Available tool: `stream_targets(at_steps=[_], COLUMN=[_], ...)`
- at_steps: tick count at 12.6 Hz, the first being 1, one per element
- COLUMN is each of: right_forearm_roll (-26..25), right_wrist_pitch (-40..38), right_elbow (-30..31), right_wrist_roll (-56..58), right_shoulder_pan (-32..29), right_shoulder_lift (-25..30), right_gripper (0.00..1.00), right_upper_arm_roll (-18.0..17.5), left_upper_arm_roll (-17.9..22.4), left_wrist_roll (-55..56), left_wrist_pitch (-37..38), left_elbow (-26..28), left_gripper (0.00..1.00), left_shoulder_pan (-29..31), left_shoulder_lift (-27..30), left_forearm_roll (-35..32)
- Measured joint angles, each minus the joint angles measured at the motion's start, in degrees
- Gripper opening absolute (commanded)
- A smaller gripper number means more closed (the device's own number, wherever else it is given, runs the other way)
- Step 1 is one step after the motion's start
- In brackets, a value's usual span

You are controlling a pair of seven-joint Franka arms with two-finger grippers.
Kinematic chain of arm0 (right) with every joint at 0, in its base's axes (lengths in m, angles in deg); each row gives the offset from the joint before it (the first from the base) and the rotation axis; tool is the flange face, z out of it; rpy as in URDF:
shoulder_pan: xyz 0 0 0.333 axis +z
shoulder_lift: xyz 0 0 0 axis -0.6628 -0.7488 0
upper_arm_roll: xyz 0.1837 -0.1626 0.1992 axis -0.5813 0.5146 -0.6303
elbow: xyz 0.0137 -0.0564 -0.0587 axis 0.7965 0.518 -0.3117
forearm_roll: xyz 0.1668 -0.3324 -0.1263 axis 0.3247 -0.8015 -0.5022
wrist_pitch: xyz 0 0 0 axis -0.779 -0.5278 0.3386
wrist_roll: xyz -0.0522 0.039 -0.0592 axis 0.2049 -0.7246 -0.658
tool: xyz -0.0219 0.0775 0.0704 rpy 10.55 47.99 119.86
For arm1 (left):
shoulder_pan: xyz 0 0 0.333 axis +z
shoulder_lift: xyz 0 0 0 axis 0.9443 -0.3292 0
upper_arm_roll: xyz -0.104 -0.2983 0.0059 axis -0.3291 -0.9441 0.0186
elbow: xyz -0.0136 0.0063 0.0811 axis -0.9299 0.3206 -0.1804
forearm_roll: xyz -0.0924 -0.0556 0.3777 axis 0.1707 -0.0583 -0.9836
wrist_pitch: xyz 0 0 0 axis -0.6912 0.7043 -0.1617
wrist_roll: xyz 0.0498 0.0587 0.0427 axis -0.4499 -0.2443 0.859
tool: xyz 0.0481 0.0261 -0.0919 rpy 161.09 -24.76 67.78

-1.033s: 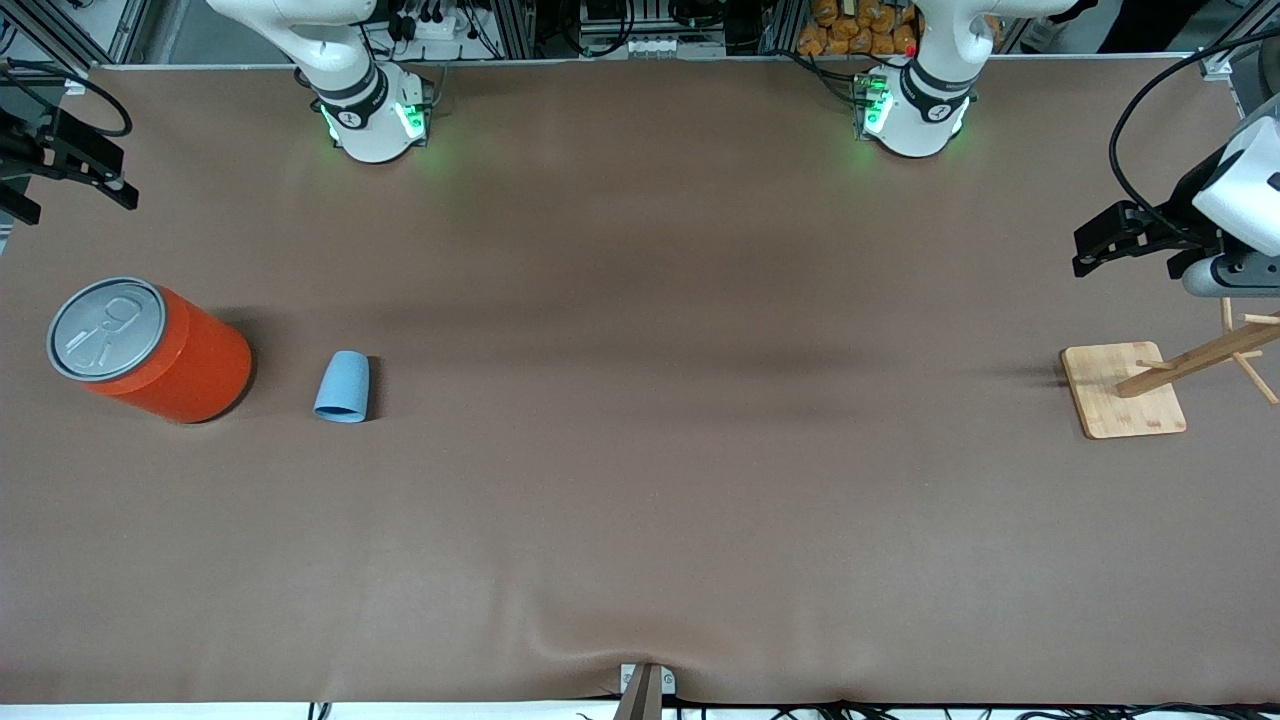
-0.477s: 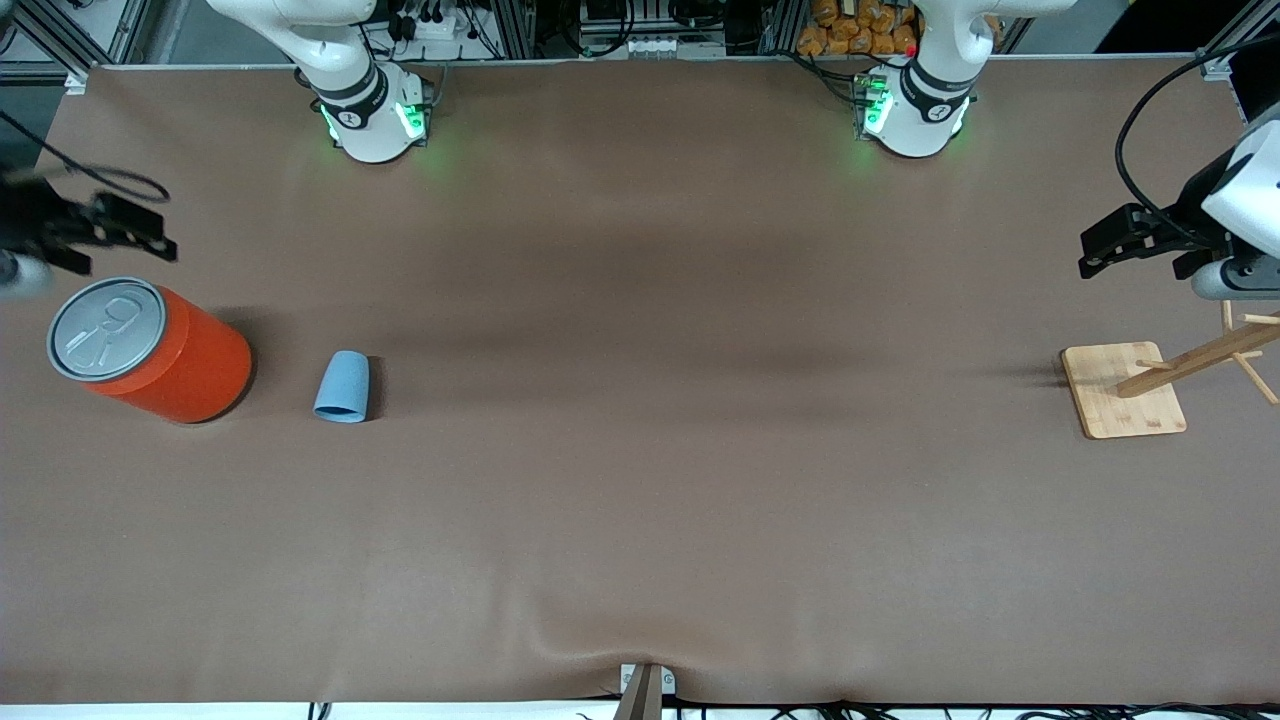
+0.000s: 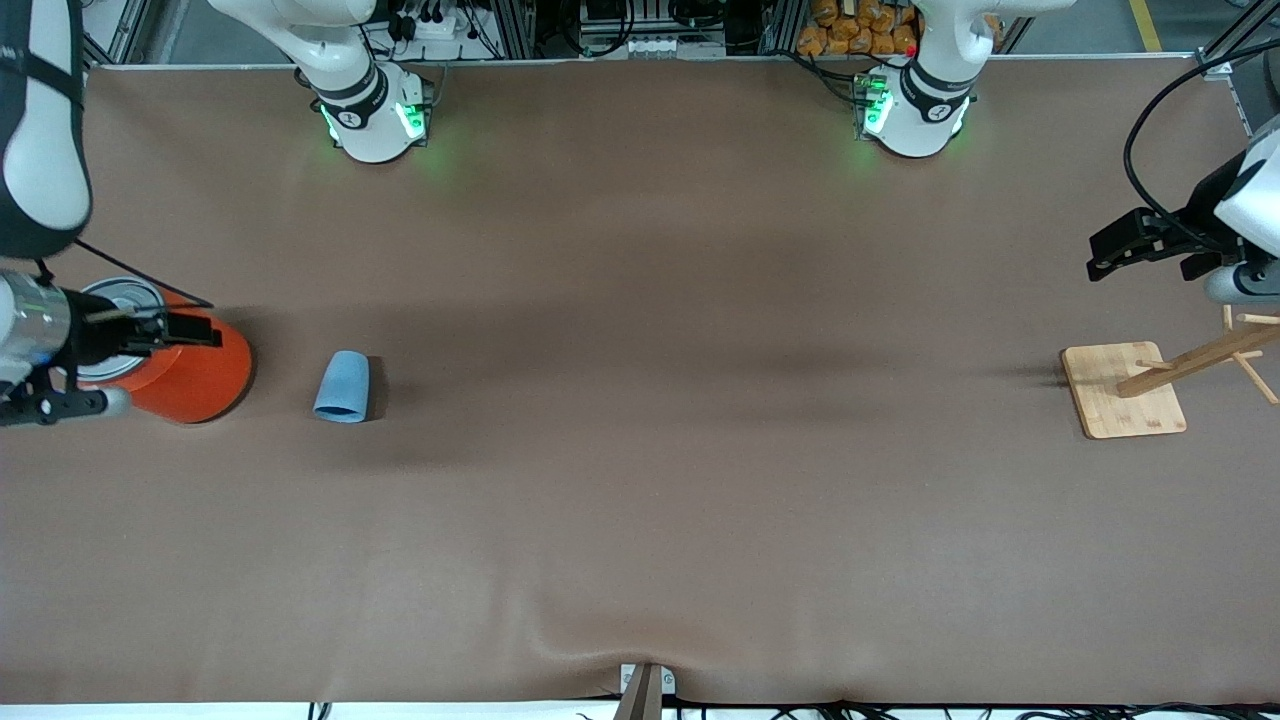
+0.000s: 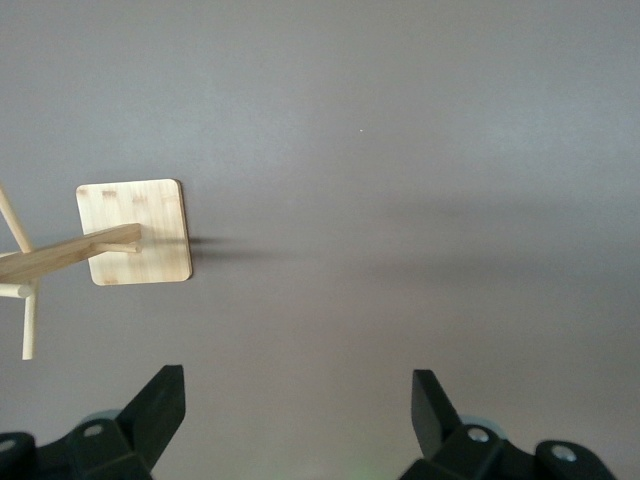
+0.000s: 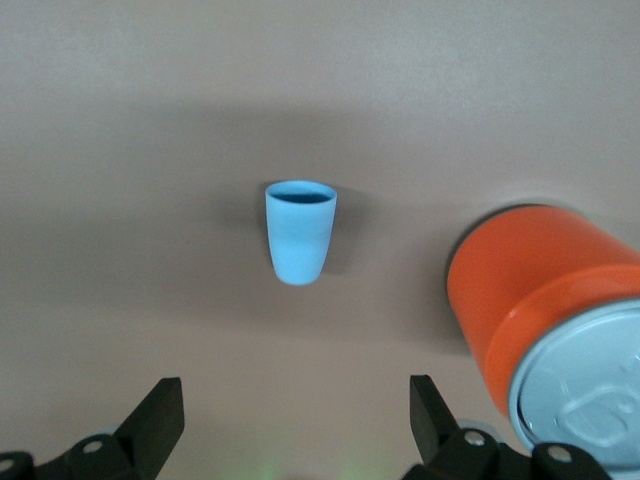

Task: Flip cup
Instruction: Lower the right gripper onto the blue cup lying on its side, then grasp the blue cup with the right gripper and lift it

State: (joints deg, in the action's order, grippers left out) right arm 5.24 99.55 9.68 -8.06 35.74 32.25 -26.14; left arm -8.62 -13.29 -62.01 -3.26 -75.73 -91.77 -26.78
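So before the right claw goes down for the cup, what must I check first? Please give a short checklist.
1. Cup found: ok. It lies on its side on the table, mouth toward the front camera.
2. Right claw open: ok, fingers wide apart.
3. Right claw over the cup: not ok. It hangs beside the orange can.
4. Cup apart from the can: ok, a bare strip of table lies between them.
5. Left claw out of the way: ok. It waits open near the wooden stand.
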Motion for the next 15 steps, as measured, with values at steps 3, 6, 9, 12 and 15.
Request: stream_targets(at_steps=[3,6,9,12,15], right_forearm_roll=[2.2,2.55,2.72,2.74,2.76], right_wrist_pitch=[8.95,15.95,27.66,38.63,43.84], right_elbow=[7.64,16.63,25.8,32.67,33.61], right_wrist_roll=[0.0,0.0,0.0,-0.03,0.07], right_shoulder_pan=[0.02,0.07,0.42,2.08,2.85], right_shoulder_lift=[-2.3,-2.8,-2.87,-3.43,-6.04], right_gripper=[1.0,1.0,1.0,1.0,0.78], right_upper_arm_roll=[-0.17,-0.44,-0.9,-1.11,-1.13], left_upper_arm_roll=[-0.13,-0.44,-0.48,-0.5,-0.53], left_wrist_roll=[-0.03,-0.03,-0.03,-0.03,-0.03], left_wrist_pitch=[0.0,0.0,0.0,0.0,0.0], left_elbow=[0.0,-0.05,-0.12,-0.16,-0.19], left_gripper=[1.0,1.0,1.0,1.0,1.0], left_shoulder_pan=[0.25,0.19,0.16,0.1,0.07], left_shoulder_lift=[-0.24,-0.24,-0.24,-0.24,-0.24], left_forearm_roll=[0.0,0.0,0.0,0.0,0.0])
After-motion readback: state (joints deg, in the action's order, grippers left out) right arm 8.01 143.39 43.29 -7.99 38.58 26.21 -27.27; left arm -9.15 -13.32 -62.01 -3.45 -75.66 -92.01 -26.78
